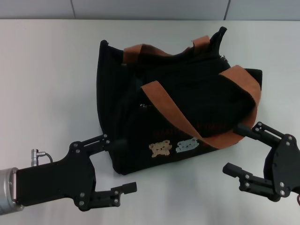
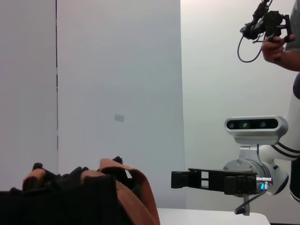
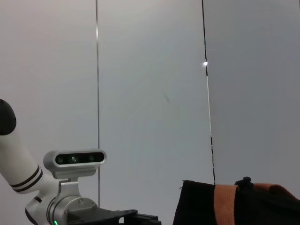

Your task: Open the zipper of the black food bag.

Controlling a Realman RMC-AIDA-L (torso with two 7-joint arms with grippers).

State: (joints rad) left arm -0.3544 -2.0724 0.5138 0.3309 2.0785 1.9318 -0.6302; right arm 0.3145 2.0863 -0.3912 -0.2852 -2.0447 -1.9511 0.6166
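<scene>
Head view shows the black food bag (image 1: 178, 108) lying on a white table (image 1: 47, 75), roughly in the middle, tipped so that its front panel faces up toward the camera. Two orange-brown strap handles (image 1: 239, 89) drape across it, one looping over the front and the other (image 1: 140, 49) running along the far edge. Two small bear patches (image 1: 174, 147) sit near the bag's lower front edge, side by side. The zipper (image 1: 224, 57) seems to run along the bag's far top edge, where a small silvery bit shows near the right corner, though the black fabric makes the line hard to trace.

The left gripper (image 1: 117, 166) rests low at the near left corner of the bag, its jaws spread wide apart; the upper finger (image 1: 96, 140) reaches just beside the bag's side, holding nothing. The right gripper (image 1: 236, 147) sits at the bag's near right corner, jaws likewise spread and empty, its upper finger (image 1: 251, 130) close to the front handle's loop.

In the left wrist view, the bag (image 2: 61, 201) and a handle (image 2: 136, 192) fill the lower corner, with the right gripper (image 2: 174, 179) farther off and a person's hand (image 2: 274, 47) holding a dark device (image 2: 265, 21) in the background.
</scene>
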